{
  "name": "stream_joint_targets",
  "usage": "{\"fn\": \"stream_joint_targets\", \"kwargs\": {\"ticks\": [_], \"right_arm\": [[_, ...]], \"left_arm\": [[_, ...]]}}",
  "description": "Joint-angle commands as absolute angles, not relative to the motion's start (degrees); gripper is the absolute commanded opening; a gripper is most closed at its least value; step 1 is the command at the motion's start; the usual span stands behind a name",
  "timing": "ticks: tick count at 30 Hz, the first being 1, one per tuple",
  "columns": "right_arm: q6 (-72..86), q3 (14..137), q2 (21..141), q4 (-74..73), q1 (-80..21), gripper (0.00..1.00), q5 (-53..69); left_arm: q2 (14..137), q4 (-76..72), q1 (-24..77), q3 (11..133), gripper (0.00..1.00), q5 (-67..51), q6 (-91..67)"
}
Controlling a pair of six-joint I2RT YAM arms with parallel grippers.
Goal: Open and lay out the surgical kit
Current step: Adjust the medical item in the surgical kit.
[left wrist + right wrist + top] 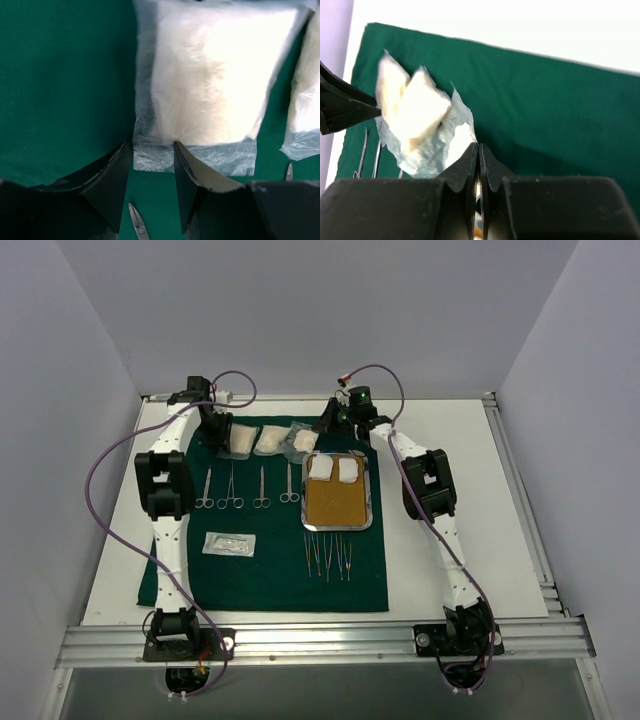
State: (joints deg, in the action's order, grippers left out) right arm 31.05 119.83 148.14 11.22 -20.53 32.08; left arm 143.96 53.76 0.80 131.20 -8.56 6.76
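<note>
The surgical kit lies opened on the worktop (pixel 505 525), with its green cloth (pixel 270 580) spread flat. I judge the cloth soft and liable to drag and bunch, so I plan contact away from it. The steel tray (pixel 369 495) sits on the right half of the cloth and holds a tan liner (pixel 338 505) and two white gauze pads (pixel 320 468). I judge it rigid, the heaviest item, and best taken by its rim. Left of the tray four ring-handled clamps (pixel 232 488) lie parallel, rings toward the arm bases. Thin tweezers (pixel 325 555) lie just nearer than the tray, and a flat clear packet (pixel 228 544) lies beside the left arm. The steel tools look hard and probably slippery, so I would take them across the shanks. Three gauze packets (pixel 270 438) line the far edge of the cloth. I expect these to be light and soft, with slick film that crumples, so the sealed margin is the place to grip, not the padded centre. The left gripper (pixel 150 146) is released, its fingers standing astride one corner of the sealed margin of the leftmost gauze packet (pixel 210 85), not closed on it. The right gripper (pixel 478 147) is clenched, pads together, at the crumpled film of the rightmost gauze packet (pixel 420 125). The film meets the fingertips, but I cannot tell whether any of it is caught between them.
</note>
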Motion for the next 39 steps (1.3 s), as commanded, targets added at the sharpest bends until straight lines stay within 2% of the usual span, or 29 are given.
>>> {"fn": "stream_joint_targets", "kwargs": {"ticks": [1, 14, 23, 26, 29, 31, 33, 39], "right_arm": [[29.0, 125.1, 149.8, 16.2, -20.1, 0.00, 33.7], [32.3, 130.0, 155.4, 18.6, -21.0, 0.00, 33.4], [31.0, 131.3, 155.1, 19.5, -21.3, 0.02, 31.9], [30.9, 132.3, 155.4, 19.4, -21.3, 0.07, 31.2], [30.0, 131.1, 154.3, 18.8, -21.2, 0.26, 30.1], [29.2, 129.6, 152.9, 18.5, -21.1, 0.32, 28.7], [27.3, 128.1, 150.1, 17.7, -21.0, 0.36, 26.5], [24.0, 120.0, 140.4, 19.1, -23.8, 0.36, 16.1]], "left_arm": [[143.3, 52.4, -1.8, 132.9, 0.49, -7.6, 6.6], [141.6, 51.5, -3.0, 130.8, 0.49, -8.8, 5.7], [138.5, 50.8, -2.5, 128.1, 0.49, -13.9, 6.1], [137.4, 50.6, -2.0, 128.1, 0.49, -14.7, 6.2], [136.0, 50.4, -1.4, 128.1, 0.49, -15.3, 6.4], [135.5, 50.4, -1.2, 128.1, 0.49, -15.5, 6.7], [135.0, 50.4, -1.2, 128.2, 0.49, -15.2, 6.8], [134.3, 50.7, -1.3, 128.1, 0.49, -15.0, 7.0]]}}
